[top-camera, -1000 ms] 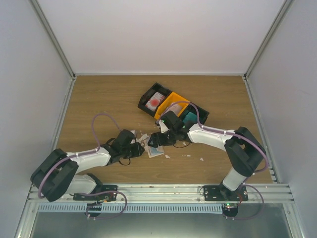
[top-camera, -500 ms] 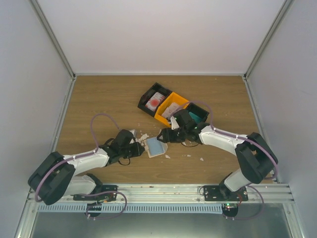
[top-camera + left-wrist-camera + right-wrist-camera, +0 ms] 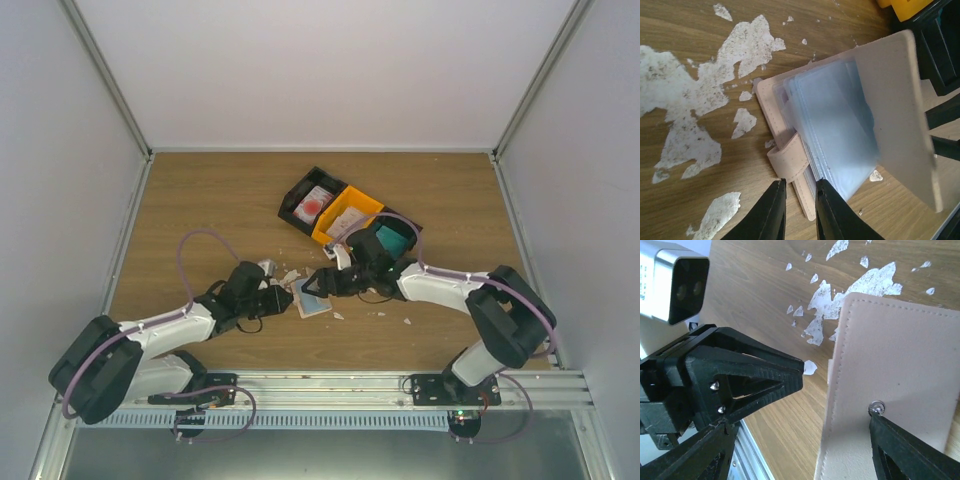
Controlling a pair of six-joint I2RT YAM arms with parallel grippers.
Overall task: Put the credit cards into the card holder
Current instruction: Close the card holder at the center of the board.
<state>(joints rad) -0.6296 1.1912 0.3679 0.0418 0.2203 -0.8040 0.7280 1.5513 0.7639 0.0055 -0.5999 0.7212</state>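
The beige card holder [image 3: 312,298] lies open on the wood, its clear sleeves [image 3: 835,125] facing up and its far cover [image 3: 895,115] raised on edge. My left gripper [image 3: 800,186] sits at the holder's near corner by the snap tab [image 3: 787,159]. Its jaws stand a narrow gap apart with the corner between them, and I cannot tell if they grip it. My right gripper [image 3: 802,421] is wide open, one finger [image 3: 905,450] touching the raised cover at the snap stud [image 3: 876,406]. A white credit card with a red mark [image 3: 315,205] and a teal one [image 3: 392,238] lie in the bins.
A black bin [image 3: 296,200], an orange bin [image 3: 352,208] and another black bin [image 3: 408,232] stand in a row behind the holder. White scraps [image 3: 685,100] are stuck on the wood round the holder. The two grippers are almost tip to tip.
The right gripper drew back toward the bins half a second ago and has returned to the holder's raised cover. The left arm has shifted slightly, its gripper still at the holder's left edge.
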